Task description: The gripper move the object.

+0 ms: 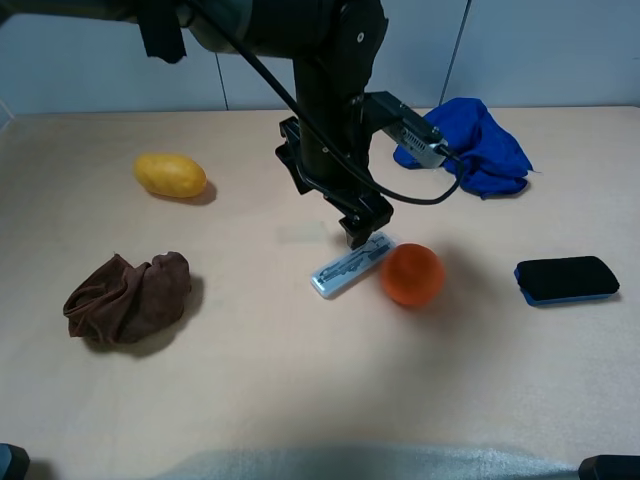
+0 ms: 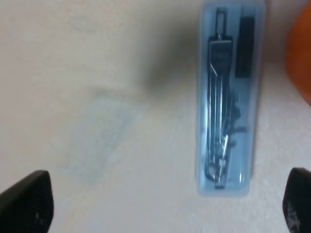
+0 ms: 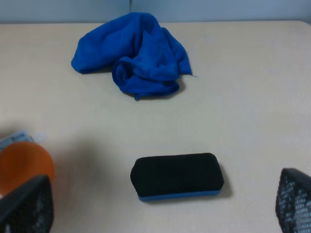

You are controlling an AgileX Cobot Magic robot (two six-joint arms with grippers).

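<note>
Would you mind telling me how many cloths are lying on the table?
2. The brown cloth lies near the front left; the blue cloth lies at the back right. The arm may hide more.

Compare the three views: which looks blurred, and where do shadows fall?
Left wrist: soft throughout, the clear case blurred, a dark shadow beside it. Exterior high: sharp, a soft shadow under the orange sphere. Right wrist: fairly sharp, the black eraser casting a faint shadow.

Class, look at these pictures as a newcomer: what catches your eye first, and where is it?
The black left end effector, open, hangs over one end of a pale flat case mid-table. An orange ball sits beside the case, on its right, and a crumpled blue cloth lies back right.
</note>
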